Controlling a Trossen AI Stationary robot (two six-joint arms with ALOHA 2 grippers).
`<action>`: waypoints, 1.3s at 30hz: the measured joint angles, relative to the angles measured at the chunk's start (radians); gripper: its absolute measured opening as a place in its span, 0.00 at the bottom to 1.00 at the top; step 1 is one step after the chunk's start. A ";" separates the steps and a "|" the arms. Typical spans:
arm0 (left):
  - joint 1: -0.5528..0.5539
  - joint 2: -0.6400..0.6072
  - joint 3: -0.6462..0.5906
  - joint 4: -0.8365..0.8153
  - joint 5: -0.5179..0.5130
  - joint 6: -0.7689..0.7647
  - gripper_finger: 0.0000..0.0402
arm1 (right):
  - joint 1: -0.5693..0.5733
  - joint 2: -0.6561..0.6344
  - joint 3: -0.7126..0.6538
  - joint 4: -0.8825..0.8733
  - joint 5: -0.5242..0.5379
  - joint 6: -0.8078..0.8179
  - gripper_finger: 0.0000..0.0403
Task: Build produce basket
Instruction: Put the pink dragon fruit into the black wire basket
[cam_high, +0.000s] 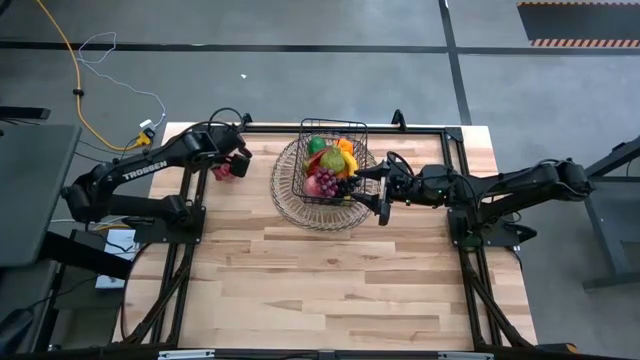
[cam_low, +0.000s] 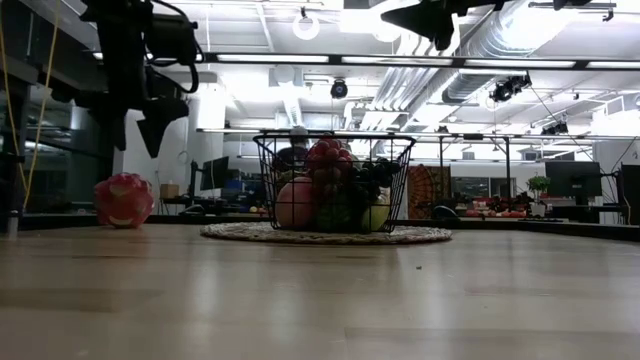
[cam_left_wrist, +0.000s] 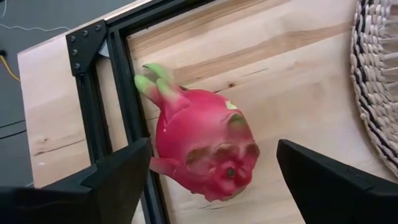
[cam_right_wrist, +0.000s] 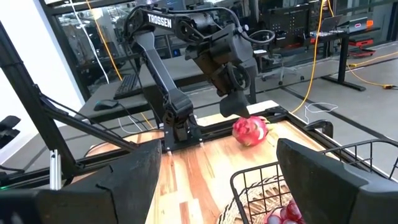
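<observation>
The pink dragon fruit (cam_left_wrist: 205, 146) lies on its side on the table near the far left corner, also in the low view (cam_low: 124, 200) and the high view (cam_high: 222, 171). My left gripper (cam_left_wrist: 211, 186) hangs open just above it (cam_low: 150, 125), one finger on either side, touching nothing. The dark wire basket (cam_high: 333, 160) stands on the round woven tray (cam_high: 300, 205) and holds several fruits and grape bunches (cam_low: 330, 190). My right gripper (cam_high: 381, 192) is open and raised beside the basket's right side, over the tray's edge.
A black metal frame rail (cam_left_wrist: 124, 106) runs along the table's left edge right beside the dragon fruit. The woven tray's rim (cam_left_wrist: 373, 93) lies to the fruit's right. Bare wood (cam_high: 330, 290) fills the table's near half.
</observation>
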 joint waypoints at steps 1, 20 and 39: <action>0.006 0.000 0.000 0.000 0.001 0.002 0.85 | 0.000 0.000 0.000 -0.001 0.000 0.000 0.77; 0.105 0.094 -0.001 0.021 0.003 -0.181 0.87 | 0.000 0.000 0.000 -0.066 0.000 0.000 0.77; 0.180 0.204 -0.108 0.155 0.138 -0.405 0.87 | 0.000 0.000 0.000 -0.090 0.001 0.002 0.77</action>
